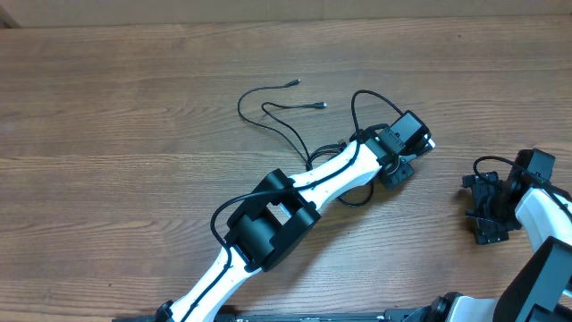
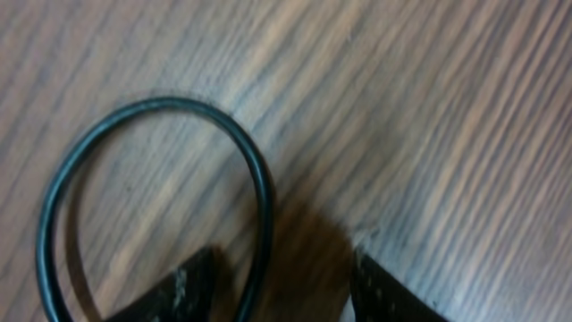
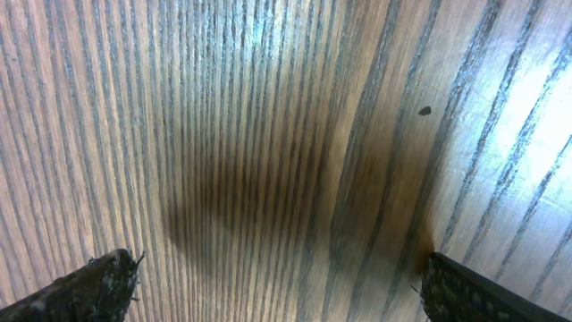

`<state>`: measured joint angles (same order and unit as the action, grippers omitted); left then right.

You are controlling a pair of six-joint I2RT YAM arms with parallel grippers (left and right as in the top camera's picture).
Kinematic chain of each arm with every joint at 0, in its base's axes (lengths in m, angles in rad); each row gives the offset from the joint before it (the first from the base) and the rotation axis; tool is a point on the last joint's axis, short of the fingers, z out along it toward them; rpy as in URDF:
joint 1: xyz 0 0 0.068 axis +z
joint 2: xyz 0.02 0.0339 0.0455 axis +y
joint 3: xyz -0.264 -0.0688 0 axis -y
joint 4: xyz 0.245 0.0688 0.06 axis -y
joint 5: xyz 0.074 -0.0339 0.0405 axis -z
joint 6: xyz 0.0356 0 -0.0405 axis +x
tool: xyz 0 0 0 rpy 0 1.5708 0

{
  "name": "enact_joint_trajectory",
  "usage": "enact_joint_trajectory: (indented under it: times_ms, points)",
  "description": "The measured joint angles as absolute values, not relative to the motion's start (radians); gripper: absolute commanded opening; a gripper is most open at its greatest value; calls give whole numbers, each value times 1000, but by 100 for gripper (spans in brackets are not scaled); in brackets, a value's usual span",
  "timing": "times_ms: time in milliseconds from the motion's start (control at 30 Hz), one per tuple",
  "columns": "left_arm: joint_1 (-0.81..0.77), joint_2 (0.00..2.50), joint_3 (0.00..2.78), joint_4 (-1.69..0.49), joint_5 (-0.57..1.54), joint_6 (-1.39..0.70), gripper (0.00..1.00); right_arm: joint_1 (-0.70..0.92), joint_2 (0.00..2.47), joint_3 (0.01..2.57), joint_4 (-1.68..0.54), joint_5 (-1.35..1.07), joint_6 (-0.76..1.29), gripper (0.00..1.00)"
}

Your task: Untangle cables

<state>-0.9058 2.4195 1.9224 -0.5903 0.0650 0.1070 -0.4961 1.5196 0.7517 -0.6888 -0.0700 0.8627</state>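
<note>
The cables (image 1: pixel 241 107) are thin black cords lying loosely on the wooden table. Two small plug ends (image 1: pixel 293 83) point right near the table's middle, and a loop rises beside my left wrist. My left gripper (image 1: pixel 397 170) is low over the cords' right end. In the left wrist view a curved cable loop (image 2: pixel 259 179) runs down between the fingers of my left gripper (image 2: pixel 281 291), which are apart and not closed on it. My right gripper (image 1: pixel 487 215) is open and empty at the right, with only bare wood between its fingers (image 3: pixel 277 286).
The left arm (image 1: pixel 295 197) lies diagonally across the table from the front left and covers part of the cords. The wooden tabletop (image 1: pixel 107 134) extends to the left and back.
</note>
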Motion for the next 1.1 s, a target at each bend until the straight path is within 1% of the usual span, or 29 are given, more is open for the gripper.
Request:
enact_joint_trajectory:
  times_ms: [33,67,100,133,167,200,433,600,833,1100]
  points:
    - [-906,2417,1914,-582,60,107,46,-496,1520,752,-688,-70,862,100]
    - [-906,2414,1906,-575,57,107,42,-496,1520,752,-689,-70,862,100]
    - [-906,2410,1898,-572,55,107,34,-496,1520,752,-689,-70,862,100]
    - [-906,2405,1888,-570,53,103,23,-496,1520,752,-688,-70,862,100]
    - [-906,2399,1879,-573,51,102,10,-496,1520,752,-689,-70,862,100]
    - [-905,2394,1872,-579,50,100,4,-496,1520,752,-689,-70,862,100]
    - [-906,2386,1870,-601,48,105,4,-496,1520,752,-689,-70,862,100]
    - [-903,2386,1917,-688,48,88,4,-496,1520,752,-689,-70,862,100]
    - [-872,2384,2144,-869,47,19,4,-496,1520,752,-688,-70,861,100]
    - [-757,2375,2350,-1070,48,-66,4,-496,1520,752,-689,-70,860,100]
